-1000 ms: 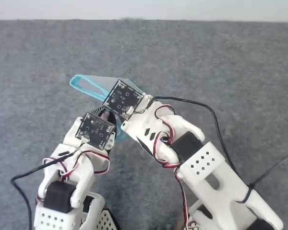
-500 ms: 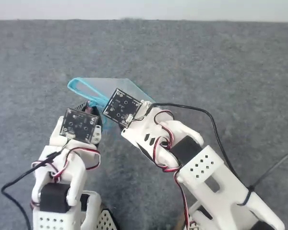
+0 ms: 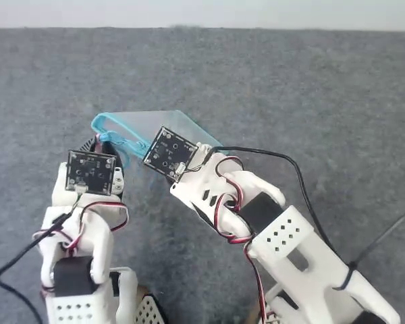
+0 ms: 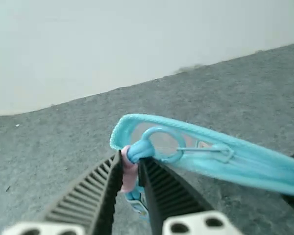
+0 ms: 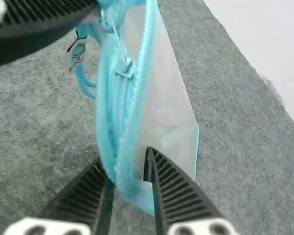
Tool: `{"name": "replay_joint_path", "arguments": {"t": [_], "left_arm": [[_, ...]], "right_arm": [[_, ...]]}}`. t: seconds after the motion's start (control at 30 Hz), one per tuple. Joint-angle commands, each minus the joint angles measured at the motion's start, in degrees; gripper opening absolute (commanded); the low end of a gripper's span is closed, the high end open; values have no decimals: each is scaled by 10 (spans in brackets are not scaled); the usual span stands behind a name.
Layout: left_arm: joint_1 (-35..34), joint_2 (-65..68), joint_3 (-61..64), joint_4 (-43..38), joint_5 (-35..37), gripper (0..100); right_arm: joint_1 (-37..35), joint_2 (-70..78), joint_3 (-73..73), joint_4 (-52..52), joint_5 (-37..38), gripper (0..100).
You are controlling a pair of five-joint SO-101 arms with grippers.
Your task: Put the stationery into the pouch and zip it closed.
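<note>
A clear pouch [image 3: 172,127] with a light blue zip edge is held off the grey table between both arms. My left gripper [image 4: 130,165] is shut on the blue ring pull and pink tag at one end of the zip; in the high view it sits at the pouch's left corner [image 3: 102,140]. The zip slider [image 4: 224,152] lies a little way along the edge, joined to the ring by a thin link. My right gripper [image 5: 127,171] is shut on the zip edge farther along, with the slider [image 5: 125,68] between the two grippers. What lies inside the pouch is blurred.
Grey carpet-like table surface [image 3: 310,88] stretches on all sides, with a pale wall behind its far edge. Black cables [image 3: 304,182] trail from the right arm. The two arms stand close together at the near side.
The left arm has swung to the left with the zip pull in its gripper, stretching the pouch's blue edge out leftward. The right arm shifted slightly and keeps its hold.
</note>
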Motion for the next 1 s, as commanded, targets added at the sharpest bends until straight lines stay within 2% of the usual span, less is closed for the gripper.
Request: {"name": "replay_joint_path", "arguments": {"t": [0.0, 0.27, 0.5, 0.73, 0.97], "left_arm": [[-65, 12, 1, -62, 7, 11], [-76, 13, 18, -79, 8, 11], [-75, 74, 23, -107, 11, 11], [-26, 154, 23, -129, 8, 11], [-17, 156, 26, -127, 11, 13]], "right_arm": [[62, 12, 28, 9, 18, 7], [91, 9, 50, 25, 47, 7], [185, 14, 63, 28, 91, 7], [278, 14, 51, 22, 116, 7], [325, 14, 49, 27, 115, 7]]}}
